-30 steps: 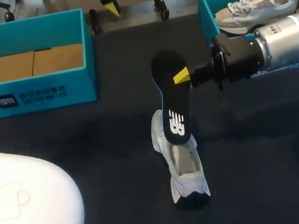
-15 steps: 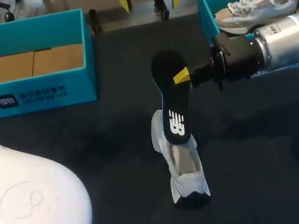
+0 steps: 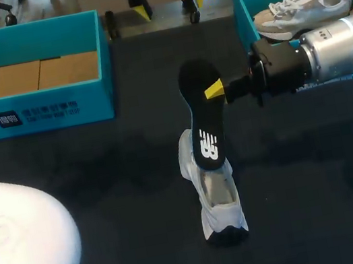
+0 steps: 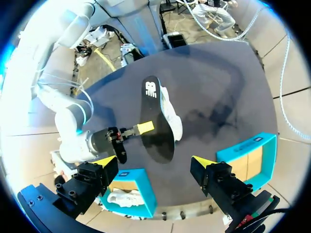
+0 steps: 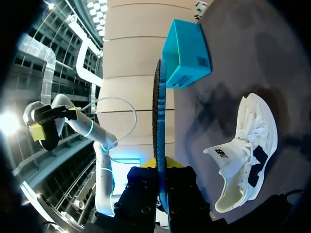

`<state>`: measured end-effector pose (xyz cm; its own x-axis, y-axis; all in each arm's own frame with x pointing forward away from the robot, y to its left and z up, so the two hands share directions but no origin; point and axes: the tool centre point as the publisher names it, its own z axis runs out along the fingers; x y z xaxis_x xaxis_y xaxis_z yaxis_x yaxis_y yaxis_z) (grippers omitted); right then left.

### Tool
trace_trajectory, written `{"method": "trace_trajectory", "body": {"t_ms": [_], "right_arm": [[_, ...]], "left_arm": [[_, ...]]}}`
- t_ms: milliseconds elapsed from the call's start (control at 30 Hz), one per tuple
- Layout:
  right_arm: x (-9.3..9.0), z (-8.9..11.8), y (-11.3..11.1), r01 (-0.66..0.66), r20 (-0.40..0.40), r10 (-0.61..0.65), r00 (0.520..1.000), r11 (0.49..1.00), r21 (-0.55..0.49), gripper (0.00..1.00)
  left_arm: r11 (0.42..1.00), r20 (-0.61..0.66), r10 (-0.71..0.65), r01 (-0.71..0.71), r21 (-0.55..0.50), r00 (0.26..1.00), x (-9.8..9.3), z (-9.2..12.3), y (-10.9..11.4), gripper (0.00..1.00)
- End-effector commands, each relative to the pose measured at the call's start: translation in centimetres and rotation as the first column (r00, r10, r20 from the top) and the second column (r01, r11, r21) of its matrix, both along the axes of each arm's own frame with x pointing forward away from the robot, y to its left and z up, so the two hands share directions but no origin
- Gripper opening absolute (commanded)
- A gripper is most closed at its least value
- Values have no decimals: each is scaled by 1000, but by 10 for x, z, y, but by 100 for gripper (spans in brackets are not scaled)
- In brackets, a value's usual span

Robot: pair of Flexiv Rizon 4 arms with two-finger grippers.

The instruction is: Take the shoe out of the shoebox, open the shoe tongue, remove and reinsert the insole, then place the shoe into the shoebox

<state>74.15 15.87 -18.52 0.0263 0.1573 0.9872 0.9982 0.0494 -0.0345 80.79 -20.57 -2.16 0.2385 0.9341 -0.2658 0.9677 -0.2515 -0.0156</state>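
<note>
The dark table (image 3: 103, 179) bears a white shoe (image 3: 221, 207) at its middle, a left shoebox (image 3: 50, 112) and a right shoebox (image 3: 242, 7).

Black table (image 3: 104, 186), 2 cardboard pieces (image 3: 43, 73).

My right gripper (image 3: 215, 89) sits level, fingers pinched on the insole (image 3: 203, 120) between them, while my left gripper (image 4: 155, 162) hangs high, fingers spread wide.

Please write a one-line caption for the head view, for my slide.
Right gripper holds the black insole over the white shoe lying on the dark table.
</note>
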Motion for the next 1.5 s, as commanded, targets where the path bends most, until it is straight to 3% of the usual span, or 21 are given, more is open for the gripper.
{"method": "trace_trajectory", "body": {"t_ms": [33,267,767,967,1267,1500], "right_arm": [[-1,0,1,1,0,-1,1000,1000,-3,0],[-1,0,1,1,0,-1,1000,1000,-3,0],[-1,0,1,1,0,-1,1000,1000,-3,0],[-1,0,1,1,0,-1,1000,1000,-3,0],[-1,0,1,1,0,-1,1000,1000,-3,0],[-1,0,1,1,0,-1,1000,1000,-3,0]], "left_arm": [[928,-48,11,-28,-371,999,-7,-9,27,100],[834,-130,-20,-55,-549,991,-6,-20,39,100],[834,-130,-20,-55,-549,991,-6,-20,39,100],[788,-129,-24,-61,-613,991,-7,-32,53,100],[680,-132,-70,-49,-732,989,-20,-49,73,100],[554,-128,-150,-24,-832,980,-28,-74,73,100]]}}
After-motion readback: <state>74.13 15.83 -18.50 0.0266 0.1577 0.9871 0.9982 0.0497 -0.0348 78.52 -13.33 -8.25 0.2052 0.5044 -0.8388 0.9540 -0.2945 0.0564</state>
